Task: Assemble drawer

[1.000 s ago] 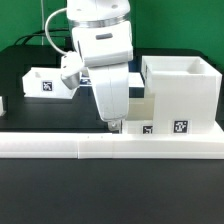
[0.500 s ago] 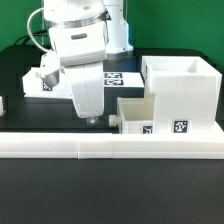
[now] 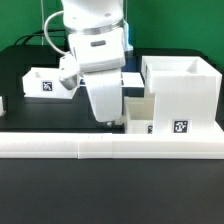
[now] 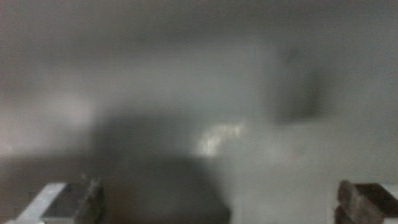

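While arm [image 3: 95, 55] hovers low just beside small drawer [image 3: 143, 112], fingers [image 4: 63, 203] spread wide, holding nothing.

Looked like robotics lab bench. White robot arm [image 3: 95, 60] stood mid-scene over black table [image 3: 20, 105]. Printed marker tags [image 3: 181, 127] showed on white furniture parts [image 3: 180, 85] either side of arm. Long white rail [image 3: 60, 147] ran in front of arm; dark cables [image 3: 44, 28] hung behind arm. Plain green wall [image 3: 180, 25] closed scene behind arm, test-rig style.
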`<state>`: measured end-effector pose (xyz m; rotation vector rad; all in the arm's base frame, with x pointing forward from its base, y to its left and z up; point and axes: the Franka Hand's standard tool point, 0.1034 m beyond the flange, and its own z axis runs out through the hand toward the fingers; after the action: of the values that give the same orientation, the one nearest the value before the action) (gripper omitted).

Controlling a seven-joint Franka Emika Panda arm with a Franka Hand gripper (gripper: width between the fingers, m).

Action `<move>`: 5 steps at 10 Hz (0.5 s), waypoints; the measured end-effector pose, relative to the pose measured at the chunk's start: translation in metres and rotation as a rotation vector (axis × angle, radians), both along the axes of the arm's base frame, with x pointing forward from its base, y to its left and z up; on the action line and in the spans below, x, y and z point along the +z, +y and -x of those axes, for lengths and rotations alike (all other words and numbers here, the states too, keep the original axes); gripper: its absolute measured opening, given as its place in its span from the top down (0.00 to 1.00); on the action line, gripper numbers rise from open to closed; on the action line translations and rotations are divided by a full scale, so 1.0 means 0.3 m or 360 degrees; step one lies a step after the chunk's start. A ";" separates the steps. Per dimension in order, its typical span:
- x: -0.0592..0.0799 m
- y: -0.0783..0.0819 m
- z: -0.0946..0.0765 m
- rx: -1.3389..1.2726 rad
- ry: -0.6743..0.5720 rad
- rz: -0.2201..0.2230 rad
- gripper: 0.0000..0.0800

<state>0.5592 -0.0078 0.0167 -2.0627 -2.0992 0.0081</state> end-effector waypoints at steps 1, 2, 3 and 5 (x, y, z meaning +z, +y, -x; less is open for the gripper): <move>0.004 0.039 -0.005 -0.0023 0.0011 0.0005 0.19; 0.014 0.065 -0.017 -0.0030 0.0008 0.0007 0.19; 0.019 0.071 -0.024 -0.0095 0.0011 0.0021 0.19; 0.027 0.068 -0.027 -0.0104 0.0015 0.0023 0.19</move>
<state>0.5673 0.0126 0.0247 -2.1337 -2.0312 0.0233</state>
